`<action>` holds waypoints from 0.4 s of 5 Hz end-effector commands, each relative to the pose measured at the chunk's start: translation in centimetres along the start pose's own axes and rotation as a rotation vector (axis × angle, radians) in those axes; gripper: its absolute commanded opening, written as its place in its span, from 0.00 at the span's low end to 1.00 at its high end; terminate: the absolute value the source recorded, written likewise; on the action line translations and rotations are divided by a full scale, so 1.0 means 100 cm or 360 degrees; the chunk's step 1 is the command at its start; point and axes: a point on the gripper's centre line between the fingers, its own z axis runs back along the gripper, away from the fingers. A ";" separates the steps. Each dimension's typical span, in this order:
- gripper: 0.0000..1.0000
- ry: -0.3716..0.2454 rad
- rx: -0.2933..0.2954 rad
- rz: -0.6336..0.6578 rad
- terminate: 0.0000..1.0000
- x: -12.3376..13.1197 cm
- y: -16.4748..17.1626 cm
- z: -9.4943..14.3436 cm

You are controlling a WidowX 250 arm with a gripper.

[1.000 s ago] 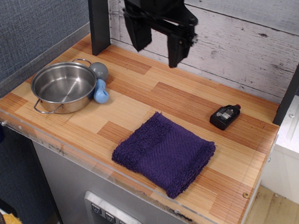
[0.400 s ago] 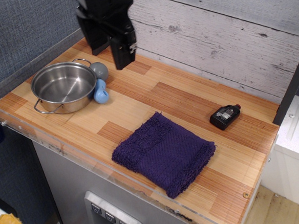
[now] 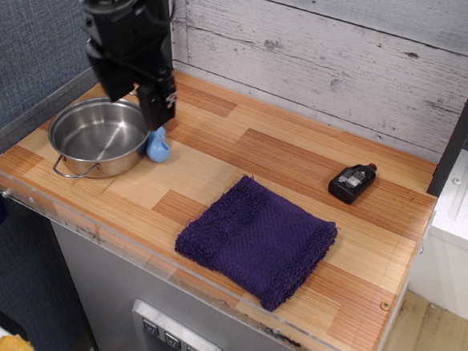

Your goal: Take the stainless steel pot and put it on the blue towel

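The blue towel [image 3: 257,239] lies soft and thick at the near middle of the desk [image 3: 219,154]. Well apart, at the far left, stands the stainless steel pot [image 3: 98,135], empty, which I judge light, rigid and slippery, so the thin rim or a wire loop handle [image 3: 66,168] seems the best hold. The hand [image 3: 134,93] hangs over its far right rim with fingers spread apart and holding nothing, and the label on the small black bottle [image 3: 351,182] at the far right is too small to read.
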 end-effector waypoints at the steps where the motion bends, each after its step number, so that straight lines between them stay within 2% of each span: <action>1: 1.00 0.0089 0.0072 0.0061 0.00 -0.014 0.025 -0.014; 2: 1.00 0.0130 0.0064 0.0030 0.00 -0.019 0.027 -0.026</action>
